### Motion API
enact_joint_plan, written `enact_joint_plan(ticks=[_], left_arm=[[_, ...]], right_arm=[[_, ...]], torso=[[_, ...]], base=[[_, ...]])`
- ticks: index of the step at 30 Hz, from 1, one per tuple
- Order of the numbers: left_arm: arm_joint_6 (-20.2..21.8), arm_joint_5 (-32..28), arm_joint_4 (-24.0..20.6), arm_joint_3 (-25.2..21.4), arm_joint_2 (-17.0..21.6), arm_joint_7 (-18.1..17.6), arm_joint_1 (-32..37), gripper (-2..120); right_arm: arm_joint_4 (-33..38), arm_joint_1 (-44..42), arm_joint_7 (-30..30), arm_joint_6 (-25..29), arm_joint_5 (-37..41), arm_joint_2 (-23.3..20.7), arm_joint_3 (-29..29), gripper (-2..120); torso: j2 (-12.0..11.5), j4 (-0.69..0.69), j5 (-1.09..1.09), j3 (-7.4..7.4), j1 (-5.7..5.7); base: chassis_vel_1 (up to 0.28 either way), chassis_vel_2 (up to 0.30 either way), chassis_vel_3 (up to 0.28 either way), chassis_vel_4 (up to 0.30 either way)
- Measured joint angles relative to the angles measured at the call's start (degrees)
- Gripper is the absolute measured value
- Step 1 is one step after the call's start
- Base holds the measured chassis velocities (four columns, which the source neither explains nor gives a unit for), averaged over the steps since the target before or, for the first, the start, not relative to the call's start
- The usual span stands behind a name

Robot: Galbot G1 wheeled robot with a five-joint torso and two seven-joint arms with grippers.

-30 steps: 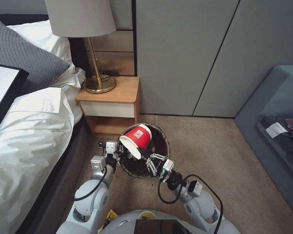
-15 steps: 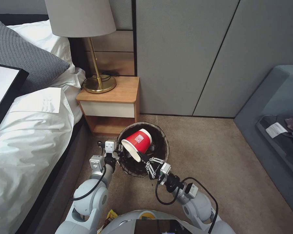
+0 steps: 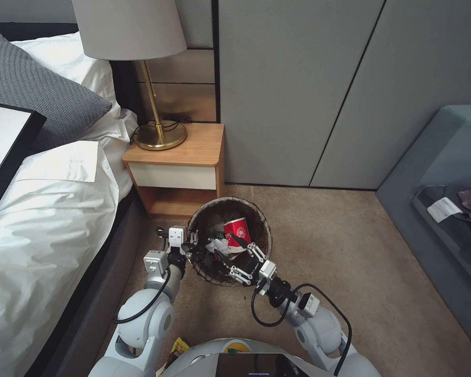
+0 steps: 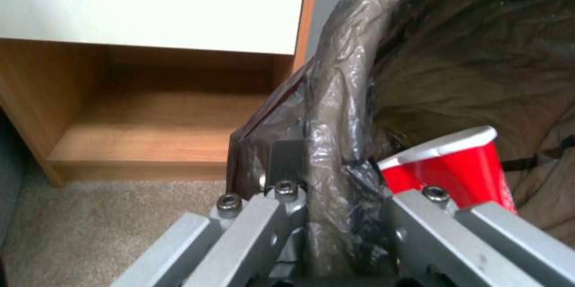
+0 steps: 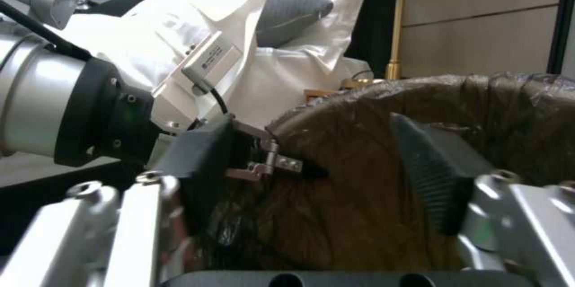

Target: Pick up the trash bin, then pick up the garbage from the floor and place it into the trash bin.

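Note:
The trash bin, round with a dark brown liner over its rim, hangs just above the carpet in front of the nightstand. My left gripper is shut on its near-left rim; the left wrist view shows the fingers clamping the liner-covered rim. A red-and-white paper cup lies inside the bin beside white tissue, and the cup's side is close by the right gripper. My right gripper hangs open over the bin's near side, holding nothing. Its pads are spread wide apart.
A wooden nightstand with a brass lamp stands just behind the bin. The bed runs along the left, and a grey sofa is on the right. A yellow wrapper lies by my base. Open carpet stretches to the right.
The right gripper opened and let go of the red cup, which dropped into the bin. The gripper moved down slightly. The left arm kept its hold.

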Motion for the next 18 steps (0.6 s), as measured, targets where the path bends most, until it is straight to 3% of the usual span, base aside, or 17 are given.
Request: enact_joint_plan(ticks=[2,8,18], left_arm=[[0.0,0.0,0.0,0.0,0.0,0.0,0.1,0],[-0.1,0.0,-0.3,0.1,0.2,0.0,0.3,0],[-0.6,0.2,-0.4,0.4,0.5,0.4,0.8,0]], right_arm=[[0.0,0.0,0.0,0.0,-0.1,0.0,0.1,75],[0.5,-0.2,0.1,0.1,-0.3,0.0,0.3,96],[12.0,1.9,9.1,-2.3,1.8,0.1,3.2,100]], torso=[[0.0,0.0,0.0,0.0,0.0],[0.0,0.0,0.0,0.0,0.0],[0.0,0.01,0.0,0.0,0.0]], base=[[0.0,0.0,0.0,0.0],[0.0,0.0,0.0,0.0],[0.0,0.0,0.0,0.0]])
